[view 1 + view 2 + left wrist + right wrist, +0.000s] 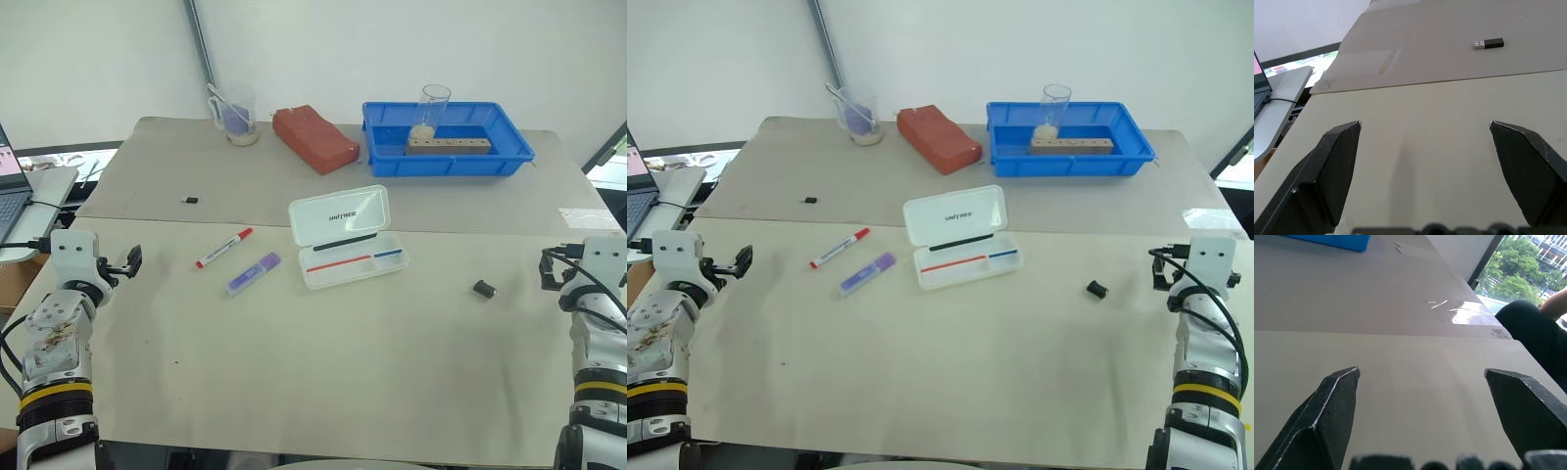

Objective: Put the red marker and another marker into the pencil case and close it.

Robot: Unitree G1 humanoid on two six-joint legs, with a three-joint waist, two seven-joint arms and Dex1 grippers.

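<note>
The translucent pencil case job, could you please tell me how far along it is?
Done: only that the translucent white plastic pencil case lies open. In hand: nothing; both grippers' jaws are open and empty. Left: the white red-capped marker and stubby purple highlighter lie beside it; lid unclosed.

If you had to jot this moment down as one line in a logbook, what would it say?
left gripper: open, empty | right gripper: open, empty | red marker, purple highlighter: on table | pencil case: open

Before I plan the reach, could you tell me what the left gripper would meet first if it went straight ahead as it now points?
Probably nothing soon: the open left gripper faces bare table. The small USB stick lies farther on, off to one side.
</note>
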